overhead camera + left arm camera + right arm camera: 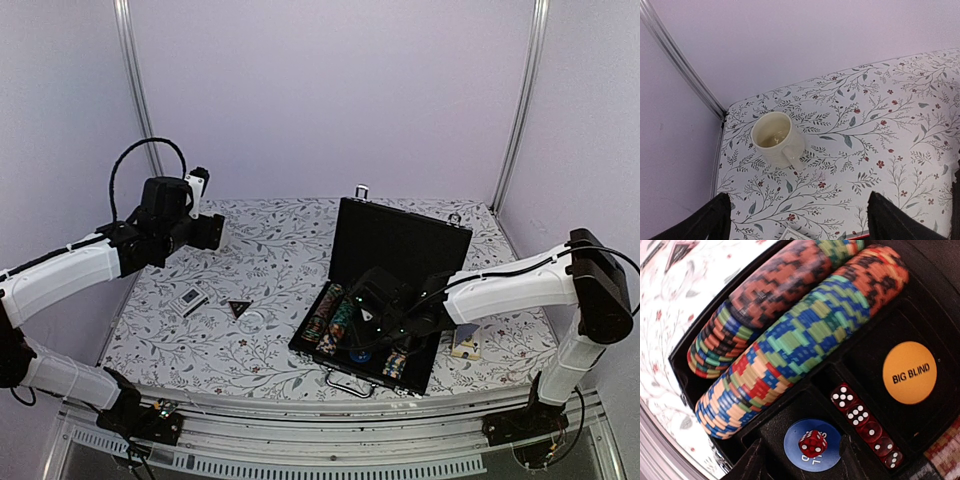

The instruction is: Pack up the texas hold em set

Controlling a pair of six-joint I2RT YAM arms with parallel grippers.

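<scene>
The black briefcase [400, 245] stands open at centre right, lid up. Rows of poker chips [790, 345] lie in it. My right gripper [362, 335] reaches down into the case. In the right wrist view it [802, 462] is open. A loose red die [813, 442] lies on the blue disc [795, 440] between the fingers, apart from both. A row of red dice [867, 425] and the orange BIG BLIND disc [909, 372] sit in their slots. A card deck [190, 298] and the black triangle [238, 308] lie on the table at left. My left gripper [210, 232] is raised at back left, open and empty [800, 227].
A cream mug [776, 140] stands near the back left corner below my left gripper. A small deck-like item [465, 342] lies right of the case. The case's metal handle [350, 385] faces the near table edge. Walls close the back and sides.
</scene>
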